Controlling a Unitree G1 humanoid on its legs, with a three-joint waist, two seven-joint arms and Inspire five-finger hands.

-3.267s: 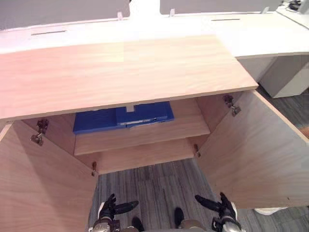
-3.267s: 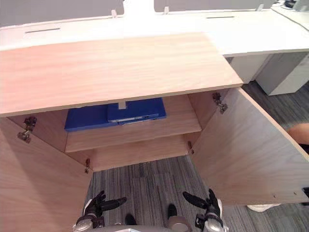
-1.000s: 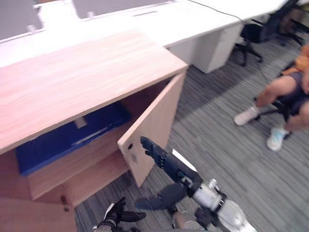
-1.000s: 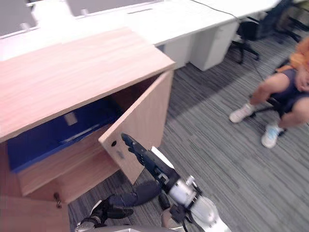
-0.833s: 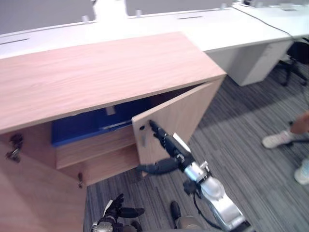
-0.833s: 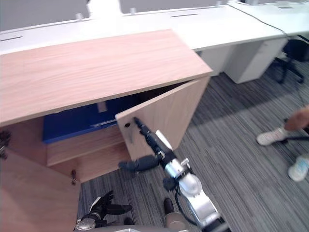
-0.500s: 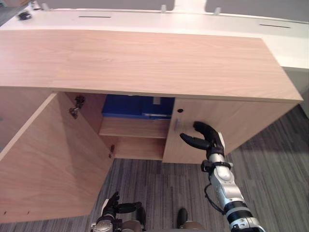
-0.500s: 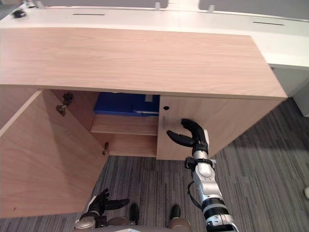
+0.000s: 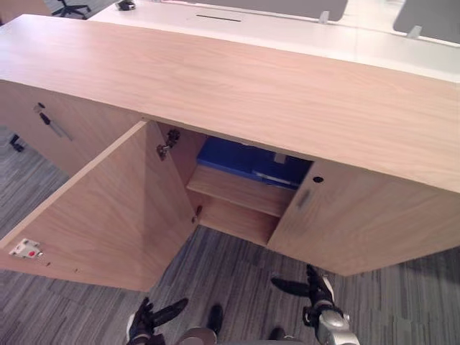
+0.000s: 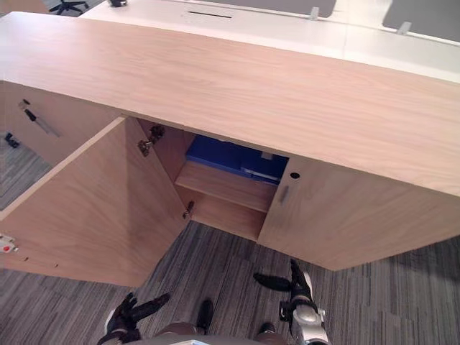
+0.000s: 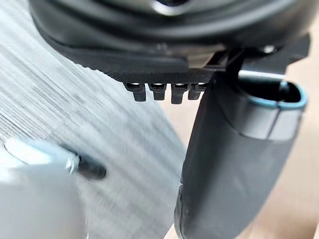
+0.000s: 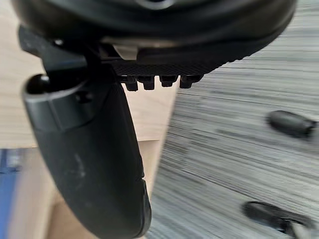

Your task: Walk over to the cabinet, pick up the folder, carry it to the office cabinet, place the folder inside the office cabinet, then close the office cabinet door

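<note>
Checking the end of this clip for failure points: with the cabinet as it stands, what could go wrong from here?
The left door stands wide open, and the left hand hangs low, apart from it; the close could be missed or end partial. The right door looks shut, but whether flush I cannot tell; it might drift out, with the right hand low before it.

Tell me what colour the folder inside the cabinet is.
Blue. The folder shows best in the left eye view.
</note>
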